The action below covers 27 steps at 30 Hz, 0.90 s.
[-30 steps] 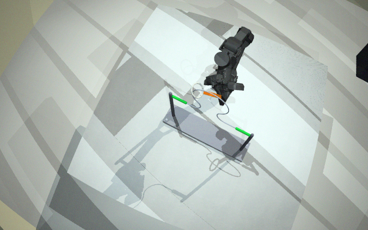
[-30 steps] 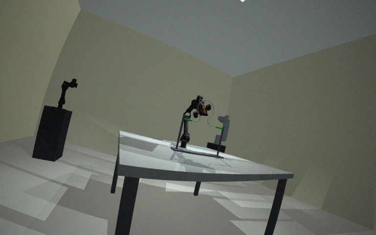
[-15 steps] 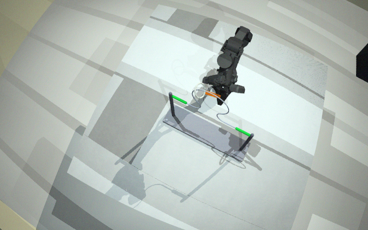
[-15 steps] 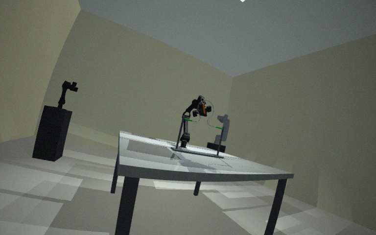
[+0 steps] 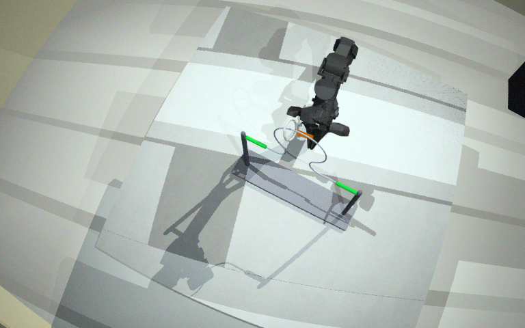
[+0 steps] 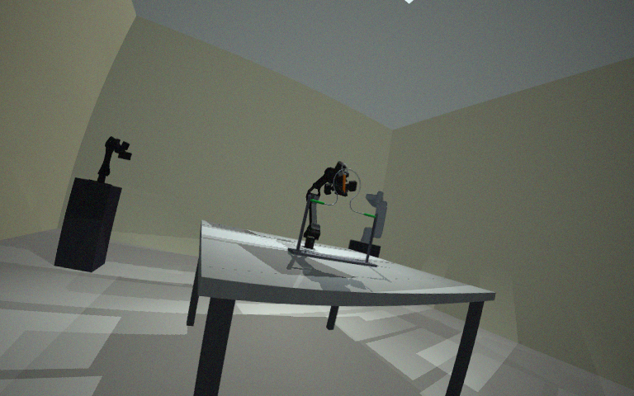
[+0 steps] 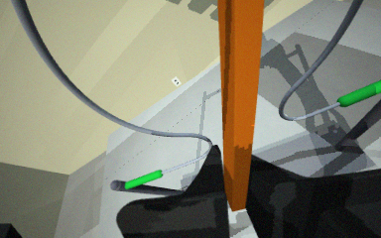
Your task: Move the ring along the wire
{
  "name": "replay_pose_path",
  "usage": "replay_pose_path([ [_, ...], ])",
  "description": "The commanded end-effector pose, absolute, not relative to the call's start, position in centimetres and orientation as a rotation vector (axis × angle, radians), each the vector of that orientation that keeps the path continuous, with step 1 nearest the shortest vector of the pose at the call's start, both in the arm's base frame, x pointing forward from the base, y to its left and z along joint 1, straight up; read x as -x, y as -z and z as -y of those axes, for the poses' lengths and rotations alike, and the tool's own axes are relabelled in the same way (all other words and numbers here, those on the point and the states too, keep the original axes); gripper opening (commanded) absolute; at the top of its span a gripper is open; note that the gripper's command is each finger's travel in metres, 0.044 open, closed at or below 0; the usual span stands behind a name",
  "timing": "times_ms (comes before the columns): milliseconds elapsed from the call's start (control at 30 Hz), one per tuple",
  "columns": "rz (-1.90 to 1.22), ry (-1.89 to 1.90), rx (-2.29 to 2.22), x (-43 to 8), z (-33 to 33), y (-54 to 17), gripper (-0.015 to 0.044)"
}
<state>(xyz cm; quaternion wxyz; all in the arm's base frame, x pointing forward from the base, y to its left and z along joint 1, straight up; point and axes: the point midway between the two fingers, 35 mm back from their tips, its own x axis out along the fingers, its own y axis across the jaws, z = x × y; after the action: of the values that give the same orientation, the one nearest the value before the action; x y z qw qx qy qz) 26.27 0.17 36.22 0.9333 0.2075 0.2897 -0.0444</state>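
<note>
The black parallel-jaw gripper (image 5: 311, 143) (image 6: 343, 190) (image 7: 220, 149) is clamped on the straight orange handle (image 5: 305, 134) (image 6: 344, 184) (image 7: 242, 99), which is held above the table (image 5: 318, 247) (image 6: 345, 297) (image 7: 272, 119). In the top view, the pale round ring (image 5: 284, 129) is seen at the handle's nine o'clock end. It is located at the looping upper stretch of the thin grey bent wire (image 5: 326, 156) (image 6: 359, 184) (image 7: 54, 69), between the two green parts and nearer the one at eight o'clock from it. The wire appears to be passed through the ring; whether they are touching cannot be told.

By the top view's clock, one green wire sleeve (image 5: 255, 141) (image 6: 317, 201) (image 7: 371, 90) is joined to the dark post at ten o'clock (image 5: 245, 150) (image 6: 303, 225) (image 7: 371, 119). The other green sleeve (image 5: 346, 188) (image 6: 369, 215) (image 7: 144, 179) is joined to the dark post at four o'clock (image 5: 351, 202) (image 6: 371, 239) (image 7: 150, 189). Both posts are carried by a flat grey-lilac base plate (image 5: 290, 178).
</note>
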Motion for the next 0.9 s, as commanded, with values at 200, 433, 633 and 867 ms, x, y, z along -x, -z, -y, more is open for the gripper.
replay_pose_path([
  [200,-0.594,0.134,-0.297,-26.2,0.3,-36.1,-0.0150],
  [433,-0.594,0.162,-0.213,-26.1,0.7,-36.0,-0.0150],
  [633,-0.594,0.186,-0.140,-26.1,1.0,-35.9,-0.0150],
  [867,-0.593,0.213,-0.056,-26.1,1.3,-35.9,-0.0150],
])
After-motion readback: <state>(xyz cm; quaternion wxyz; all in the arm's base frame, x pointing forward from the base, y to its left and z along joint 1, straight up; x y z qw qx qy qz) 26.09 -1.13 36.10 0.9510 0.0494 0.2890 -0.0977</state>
